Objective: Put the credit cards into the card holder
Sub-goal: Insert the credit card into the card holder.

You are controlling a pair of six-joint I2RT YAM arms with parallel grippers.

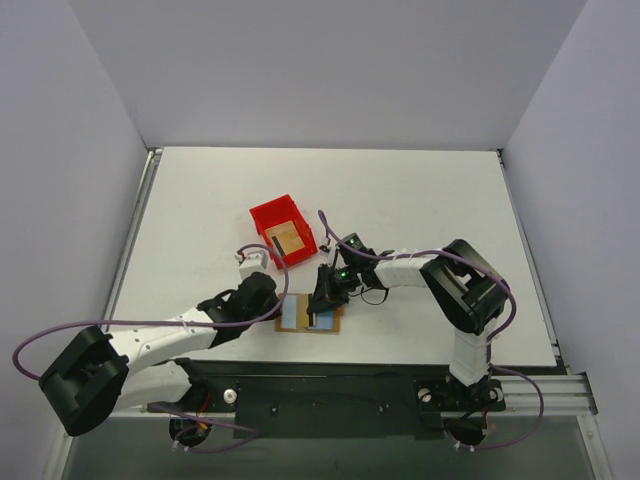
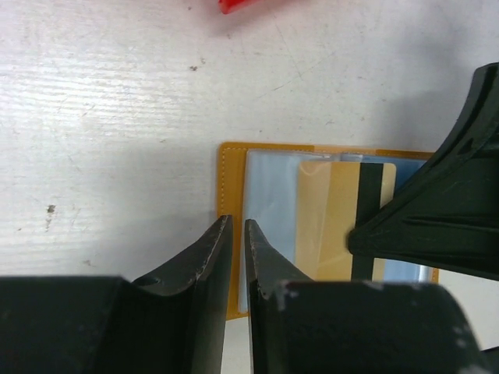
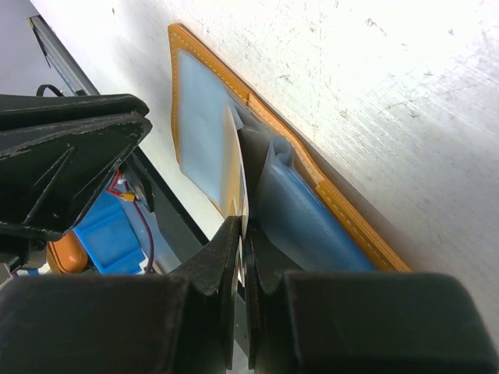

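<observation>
The card holder (image 1: 333, 322) lies open near the table's front edge, orange-tan with light blue panels (image 2: 265, 195). My right gripper (image 1: 322, 302) is shut on a golden credit card (image 2: 327, 210) with a black stripe. It holds the card on edge, with the far end in the holder's blue pocket (image 3: 232, 171). In the right wrist view the right gripper (image 3: 243, 226) pinches the card's near edge. My left gripper (image 2: 236, 226) is slightly open with a thin empty gap, its tips at the holder's left edge (image 2: 228, 179). Another credit card (image 1: 291, 240) lies in the red bin.
The red plastic bin (image 1: 272, 213) stands just behind the holder; its corner shows in the left wrist view (image 2: 242, 5). Both arms crowd over the holder, with the left gripper's body (image 3: 70, 164) close to the right gripper. The black base rail (image 1: 330, 395) runs along the near edge.
</observation>
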